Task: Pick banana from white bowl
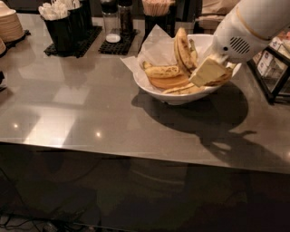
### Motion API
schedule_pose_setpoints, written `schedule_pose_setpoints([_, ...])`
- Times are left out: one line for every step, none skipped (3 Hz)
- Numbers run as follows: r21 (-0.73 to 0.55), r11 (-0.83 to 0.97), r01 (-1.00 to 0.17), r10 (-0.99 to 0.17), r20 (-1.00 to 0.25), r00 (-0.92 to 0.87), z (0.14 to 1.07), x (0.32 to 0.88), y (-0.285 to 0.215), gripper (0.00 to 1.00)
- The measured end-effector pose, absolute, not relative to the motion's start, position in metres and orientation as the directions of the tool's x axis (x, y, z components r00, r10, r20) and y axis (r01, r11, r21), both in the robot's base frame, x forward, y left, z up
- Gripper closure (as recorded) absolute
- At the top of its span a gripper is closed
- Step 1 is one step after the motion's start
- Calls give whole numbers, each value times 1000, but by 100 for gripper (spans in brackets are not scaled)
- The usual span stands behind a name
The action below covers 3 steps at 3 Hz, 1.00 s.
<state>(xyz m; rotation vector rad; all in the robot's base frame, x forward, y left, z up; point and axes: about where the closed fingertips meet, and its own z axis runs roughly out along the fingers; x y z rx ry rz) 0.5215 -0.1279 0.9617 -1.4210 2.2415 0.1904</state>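
Note:
The white bowl [156, 86], lined with crinkled white paper, stands on the grey counter right of the middle. My gripper [207, 72] reaches down into its right side from the white arm [249, 27] at the upper right. Its cream fingers [205, 71] are closed on the lower end of the banana [182, 47], which is long, curved and streaked with brown. The banana stands nearly upright, rising above the bowl's rim. Shorter yellow bananas [164, 71] and an orange-tinted one [168, 82] lie in the bowl below it.
Black cups of utensils [61, 25] on a black mat stand at the back left. Shakers [111, 20] and a cup of sticks [157, 13] stand behind the bowl. Stacked plates [9, 25] are at the far left. A black wire rack [272, 72] is at the right edge.

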Motion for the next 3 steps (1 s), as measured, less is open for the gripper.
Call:
schedule_pose_setpoints([-106,448,-888,-808,-472,-352,965,495,-147,100])
schedule_pose_setpoints([-68,466,-882,-772,-518,-368,969,470,-166,100])
schedule_pose_setpoints([-62,470,-881,-765,-526,-371,970,468,-167,100])
